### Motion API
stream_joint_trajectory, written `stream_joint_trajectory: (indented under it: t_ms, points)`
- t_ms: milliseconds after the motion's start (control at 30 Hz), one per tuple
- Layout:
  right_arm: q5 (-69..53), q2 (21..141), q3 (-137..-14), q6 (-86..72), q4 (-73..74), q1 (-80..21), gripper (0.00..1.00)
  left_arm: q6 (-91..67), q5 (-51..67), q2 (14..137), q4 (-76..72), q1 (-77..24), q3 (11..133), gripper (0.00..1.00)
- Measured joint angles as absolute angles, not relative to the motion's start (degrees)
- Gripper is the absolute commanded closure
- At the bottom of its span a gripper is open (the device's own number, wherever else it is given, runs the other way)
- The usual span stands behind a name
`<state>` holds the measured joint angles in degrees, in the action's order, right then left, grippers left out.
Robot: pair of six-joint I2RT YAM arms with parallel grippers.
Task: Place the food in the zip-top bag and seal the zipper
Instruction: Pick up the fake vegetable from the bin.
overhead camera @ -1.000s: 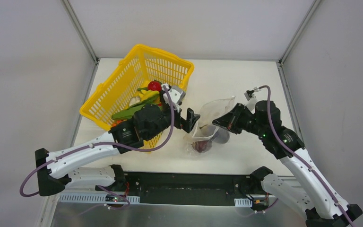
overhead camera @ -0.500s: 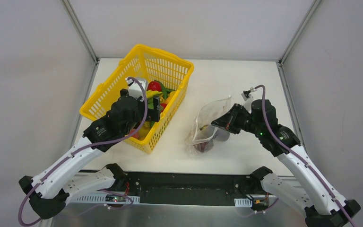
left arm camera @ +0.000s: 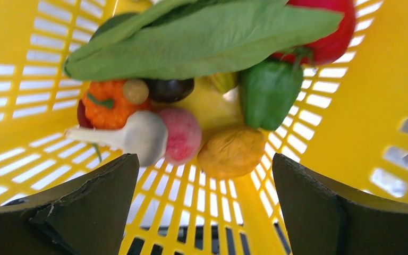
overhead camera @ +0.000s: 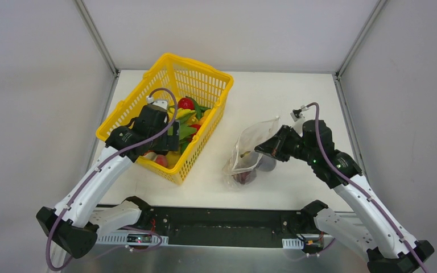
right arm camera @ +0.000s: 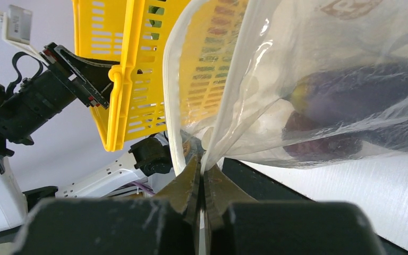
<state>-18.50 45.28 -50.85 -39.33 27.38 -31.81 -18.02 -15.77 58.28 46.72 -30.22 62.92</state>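
My left gripper (overhead camera: 173, 135) is open and empty inside the yellow basket (overhead camera: 205, 79), its jaws wide apart (left arm camera: 202, 212) above the mesh floor. Just beyond them lie toy food: a yellow-brown round piece (left arm camera: 231, 151), a pink one (left arm camera: 180, 133), a white garlic (left arm camera: 138, 135), an orange pumpkin (left arm camera: 103, 103), a green pepper (left arm camera: 268, 90), a long green leaf (left arm camera: 202, 40) and a red piece (left arm camera: 324, 40). My right gripper (overhead camera: 260, 149) is shut on the mouth edge of the clear zip-top bag (overhead camera: 250, 145), holding it up (right arm camera: 202, 159). Dark purple food (right arm camera: 345, 95) lies inside the bag.
The basket stands at the table's back left, its near wall (overhead camera: 165, 170) by my left forearm. The bag rests at mid table, right of the basket. White walls and metal posts (overhead camera: 99, 42) bound the table.
My left gripper has swung left from the bag's mouth back over the basket and lowered toward the food. My right gripper has kept hold of the bag's edge.
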Motion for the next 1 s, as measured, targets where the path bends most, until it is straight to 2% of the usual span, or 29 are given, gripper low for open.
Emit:
stream_joint_trajectory:
  t_ms: [233, 600, 800, 900, 1000]
  points:
    - [-18.5, 45.4, -50.9, -37.7, 28.4, -31.8, 0.97, -16.9, -12.7, 61.8, 56.7, -26.1, 66.6, 0.01]
    - [-18.8, 46.8, -51.5, -34.9, 30.0, -31.8, 0.97, -12.6, -7.3, 72.1, 62.4, -23.7, 67.6, 0.01]
    - [-18.9, 47.0, -52.0, -34.1, 30.6, -31.8, 0.97, -10.8, -6.4, 77.0, 62.2, -20.7, 66.0, 0.06]
    - [-18.9, 47.1, -52.1, -33.8, 30.7, -31.8, 0.97, -10.2, -6.5, 79.9, 61.7, -19.3, 65.1, 0.13]
    - [-18.9, 47.3, -52.1, -33.8, 30.7, -31.8, 0.97, -9.6, -6.5, 82.0, 61.0, -17.1, 64.1, 0.13]
